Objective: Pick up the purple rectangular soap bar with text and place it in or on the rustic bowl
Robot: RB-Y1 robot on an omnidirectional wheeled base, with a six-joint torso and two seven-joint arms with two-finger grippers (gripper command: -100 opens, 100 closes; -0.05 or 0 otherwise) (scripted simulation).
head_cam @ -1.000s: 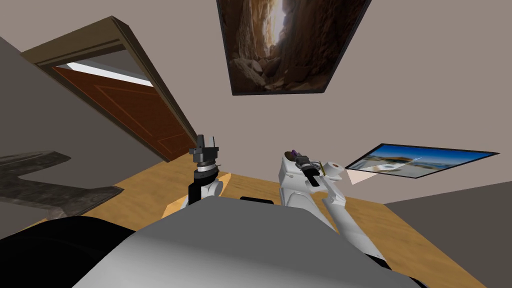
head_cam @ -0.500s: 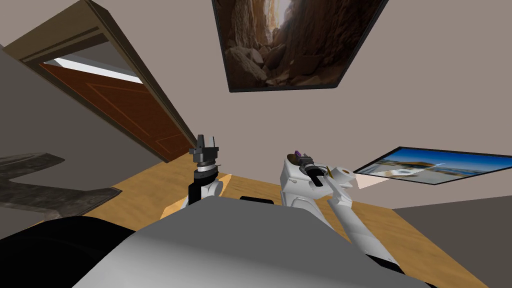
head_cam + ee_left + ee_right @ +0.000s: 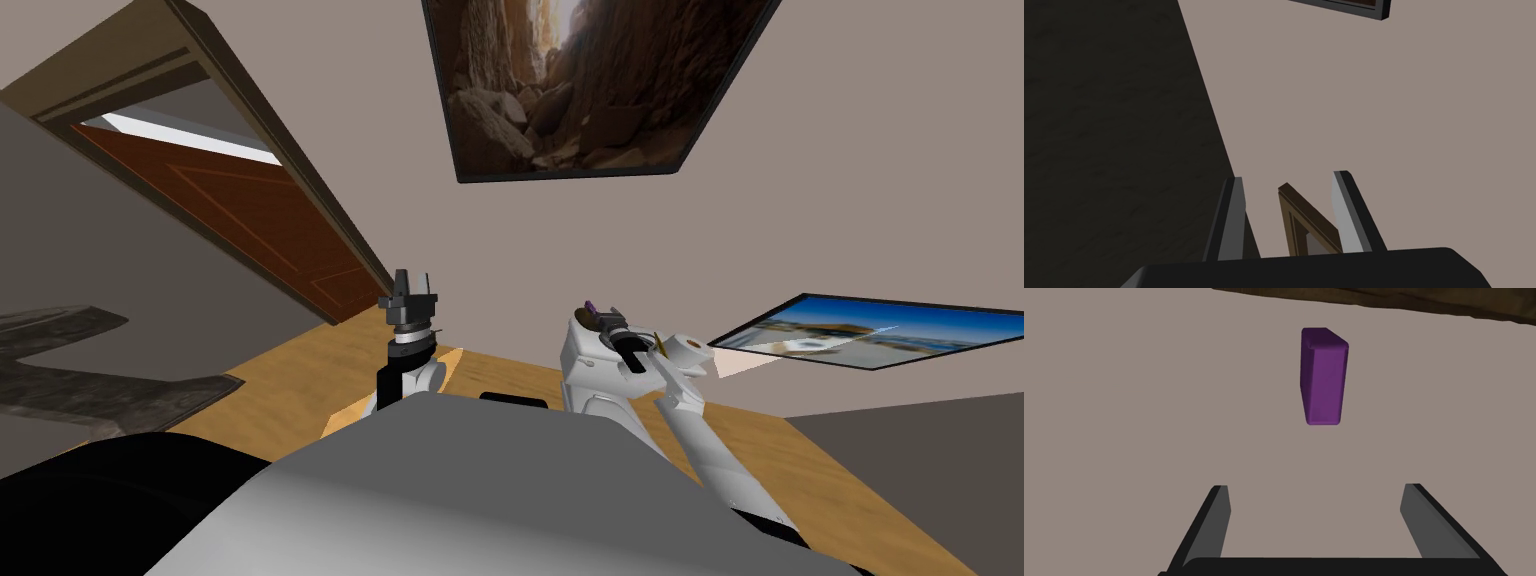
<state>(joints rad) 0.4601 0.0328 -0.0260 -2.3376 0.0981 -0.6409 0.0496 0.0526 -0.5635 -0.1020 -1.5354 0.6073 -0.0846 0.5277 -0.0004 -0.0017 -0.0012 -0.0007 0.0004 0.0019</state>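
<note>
The purple soap bar (image 3: 1323,378) is a plain rectangular block. It hangs free ahead of my right gripper (image 3: 1315,487), apart from both fingers, with a taupe wall behind it. That gripper stands wide open with nothing between its fingers. In the head view the soap bar (image 3: 592,306) is a small purple bit at the tip of the right gripper (image 3: 600,316), which is raised in front of my chest. My left gripper (image 3: 412,284) points upward to the left of it. In the left wrist view the left gripper (image 3: 1289,180) is open and holds nothing.
A brown door (image 3: 250,220) in a dark frame stands at the left. A canyon picture (image 3: 590,80) and a seaside picture (image 3: 870,335) hang on the taupe wall. A dark stone-like surface (image 3: 90,370) lies at the far left above the wood floor (image 3: 300,380).
My right gripper has opened wide and the soap bar is now free of its fingers. The head camera shifted slightly a second ago. The left arm has not moved.
</note>
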